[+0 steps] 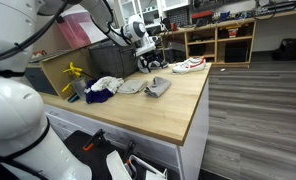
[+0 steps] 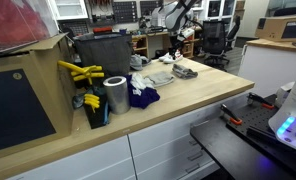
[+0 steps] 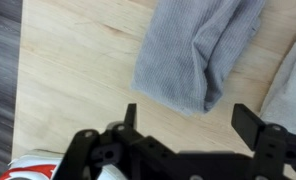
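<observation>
While the gripper (image 3: 188,120) hovers over the grey cloth (image 3: 198,55) on the bench (image 3: 78,70), jaws apart and empty, the step reads as release; regrasping requires descent onto the fold.

Cloths are laid in a row on the bench (image 1: 163,115). The folded cloth (image 1: 158,87) is set at one end, w/ a second cloth (image 1: 131,86) just beside it. A shoe (image 1: 188,66) is placed behind the folded cloth, nr the bench's far end. At the row's opp. end a cylinder (image 2: 115,95) is stood, w/ a bin (image 2: 103,52) behind it. In the wrist view the hand (image 3: 193,120) is held above the bench, w/ the folded cloth just ahead and the shoe at lower left.
</observation>
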`<act>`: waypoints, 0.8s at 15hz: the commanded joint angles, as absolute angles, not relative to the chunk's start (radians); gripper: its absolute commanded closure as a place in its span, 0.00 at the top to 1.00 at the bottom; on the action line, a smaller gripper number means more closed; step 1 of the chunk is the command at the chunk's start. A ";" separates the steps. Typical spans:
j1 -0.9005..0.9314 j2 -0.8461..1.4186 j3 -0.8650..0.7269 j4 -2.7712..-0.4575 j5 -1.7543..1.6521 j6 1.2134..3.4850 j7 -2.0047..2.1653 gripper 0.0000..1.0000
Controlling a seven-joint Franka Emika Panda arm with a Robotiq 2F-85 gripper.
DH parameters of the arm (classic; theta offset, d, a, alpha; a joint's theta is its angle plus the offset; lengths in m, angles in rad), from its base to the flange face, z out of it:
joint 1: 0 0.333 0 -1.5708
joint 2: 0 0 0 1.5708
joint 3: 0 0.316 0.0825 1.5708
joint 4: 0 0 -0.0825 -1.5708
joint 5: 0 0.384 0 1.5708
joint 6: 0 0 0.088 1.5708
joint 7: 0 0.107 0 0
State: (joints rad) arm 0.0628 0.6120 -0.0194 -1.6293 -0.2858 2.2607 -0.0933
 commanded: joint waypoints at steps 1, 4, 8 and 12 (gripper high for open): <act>0.062 0.616 -0.038 -1.572 -0.330 2.145 -0.169 0.65; 0.064 0.635 -0.068 -1.541 -0.414 2.106 -0.204 0.42; 0.054 0.680 -0.108 -1.545 -0.510 2.151 -0.179 0.13; 0.044 0.742 -0.118 -1.560 -0.524 2.194 -0.149 0.00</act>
State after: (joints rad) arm 0.0429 0.6980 -0.1090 -1.5695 -0.5050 2.1662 -0.1703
